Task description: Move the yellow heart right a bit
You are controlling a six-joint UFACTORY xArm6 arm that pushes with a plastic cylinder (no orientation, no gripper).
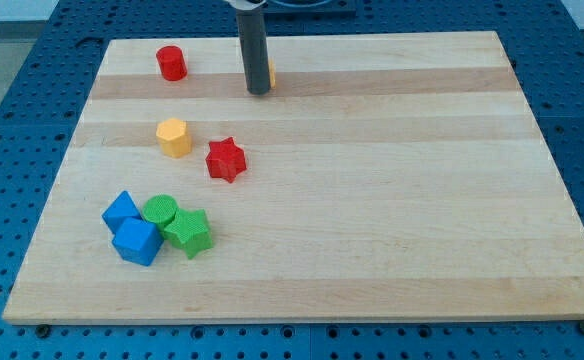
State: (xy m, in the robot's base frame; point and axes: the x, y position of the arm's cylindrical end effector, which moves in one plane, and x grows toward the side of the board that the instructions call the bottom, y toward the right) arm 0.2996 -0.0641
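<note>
The yellow heart (270,72) sits near the view's top of the wooden board (372,200), almost wholly hidden behind the dark rod; only a sliver shows at the rod's right edge, so its shape cannot be made out. My tip (259,91) rests against its left side. The rod has no jaws to open or close. To the left stands a red cylinder (171,63). Lower lie a yellow hexagon (173,137), a red star (226,159), and a cluster: two blue blocks (130,228), a green cylinder (159,211) and a green star (188,232).
</note>
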